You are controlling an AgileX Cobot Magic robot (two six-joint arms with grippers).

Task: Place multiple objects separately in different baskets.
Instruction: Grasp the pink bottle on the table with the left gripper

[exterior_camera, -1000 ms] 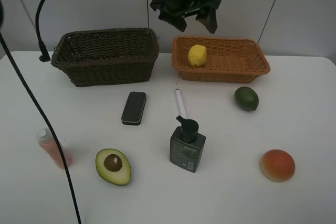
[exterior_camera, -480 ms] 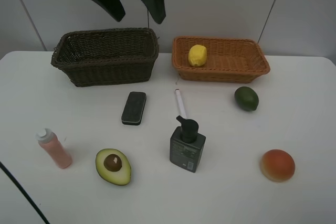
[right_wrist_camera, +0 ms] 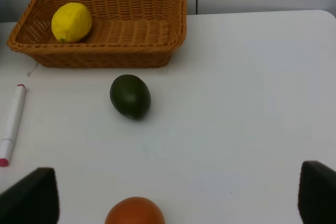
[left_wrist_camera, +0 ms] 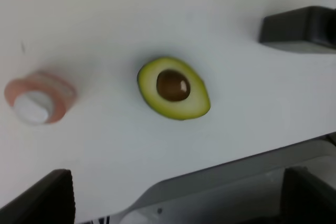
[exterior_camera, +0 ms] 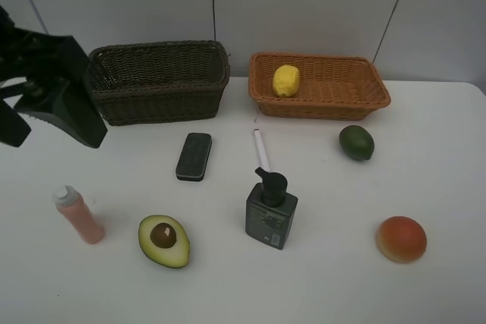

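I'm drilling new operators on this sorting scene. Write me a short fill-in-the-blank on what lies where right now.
1. The orange-tan basket holds only the ____.
2. The halved avocado lies between the pink bottle and the dark ____ bottle.
3. The orange-red fruit sits farther from the baskets than the dark ____ fruit.
Missing words: lemon; pump; green.

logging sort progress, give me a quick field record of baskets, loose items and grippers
orange basket: lemon inside
dark basket: no item visible inside
loose on table: eraser, marker, green fruit, pump bottle, pink bottle, avocado half, orange-red fruit
left gripper: open, empty, over the table's left side
right gripper: open, empty
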